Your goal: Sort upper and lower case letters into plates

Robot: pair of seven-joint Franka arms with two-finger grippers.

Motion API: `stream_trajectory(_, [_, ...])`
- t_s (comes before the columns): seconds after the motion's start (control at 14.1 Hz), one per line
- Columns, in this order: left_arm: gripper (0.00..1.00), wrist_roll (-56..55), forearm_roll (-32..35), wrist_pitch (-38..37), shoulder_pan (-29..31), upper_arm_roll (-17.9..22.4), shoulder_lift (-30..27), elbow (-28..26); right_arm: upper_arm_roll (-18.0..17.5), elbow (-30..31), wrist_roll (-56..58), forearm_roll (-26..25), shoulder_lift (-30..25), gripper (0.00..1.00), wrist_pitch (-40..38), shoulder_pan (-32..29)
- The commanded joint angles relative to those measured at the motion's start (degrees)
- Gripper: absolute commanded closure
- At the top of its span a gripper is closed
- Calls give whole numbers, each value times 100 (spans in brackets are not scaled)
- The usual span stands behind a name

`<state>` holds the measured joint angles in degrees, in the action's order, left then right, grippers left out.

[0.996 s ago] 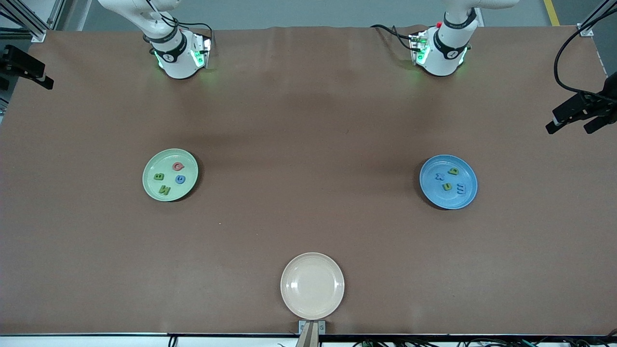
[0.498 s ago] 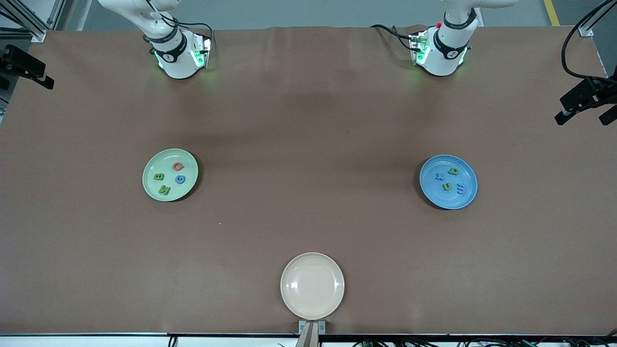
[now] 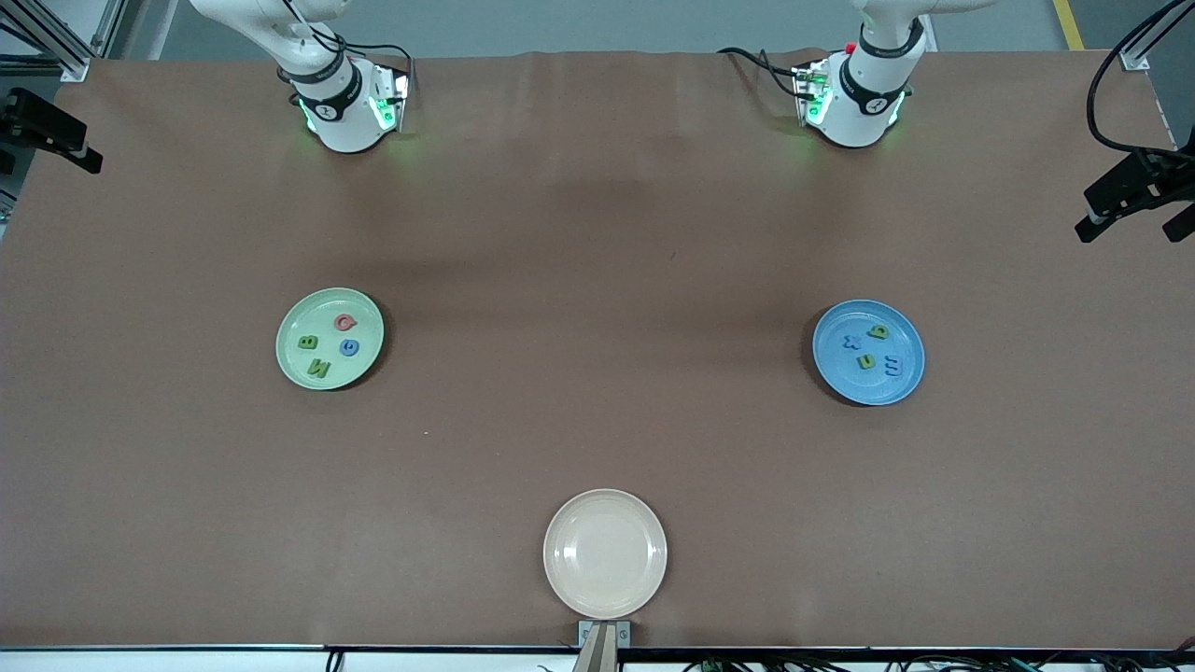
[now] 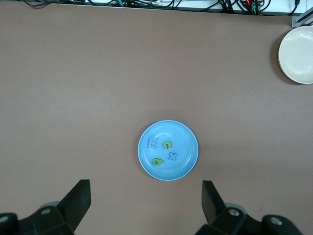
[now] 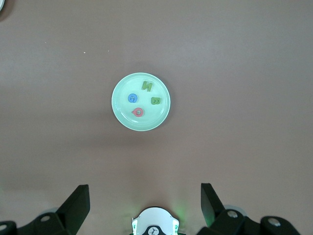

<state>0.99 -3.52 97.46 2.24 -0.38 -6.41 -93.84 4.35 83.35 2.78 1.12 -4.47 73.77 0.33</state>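
Both grippers are released and hold nothing: the left gripper (image 4: pixel 144 205) hangs high over the blue plate (image 3: pixel 907 378) with four small letters, the right gripper (image 5: pixel 144 205) over the green plate (image 3: pixel 291 362) with four capitals.

Right gripper (image 5: pixel 145 205) hangs high over the brown table (image 5: pixel 244 58), fingers (image 5: pixel 73 203) spread wide, nothing between them. The right arm's white base (image 5: pixel 154 221), with its green glow, shows between the fingers. Pale green plate (image 5: pixel 122 115) sits on the table under the camera, well apart from the base. In the plate: blue G (image 5: pixel 132 98), pink Q (image 5: pixel 138 112), green M (image 5: pixel 147 85), green B (image 5: pixel 156 101), none touching each other. M lies toward the plate's rim, Q just beside G. Edge of a cream plate (image 5: pixel 1 6) shows at the frame corner, well apart from the green one.
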Motion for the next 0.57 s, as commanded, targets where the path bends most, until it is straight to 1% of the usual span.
stream_trajectory(0.0, [0, 15, 53, -297, 49, -76, 447, 628, -66, 67, -15, -15, -89, 0, -21, -103])
stream_trajectory(0.5, [0, -2, 35, -297, -144, -50, 677, 683, -66, 85, -15, -6, -89, 0, -3, -94])
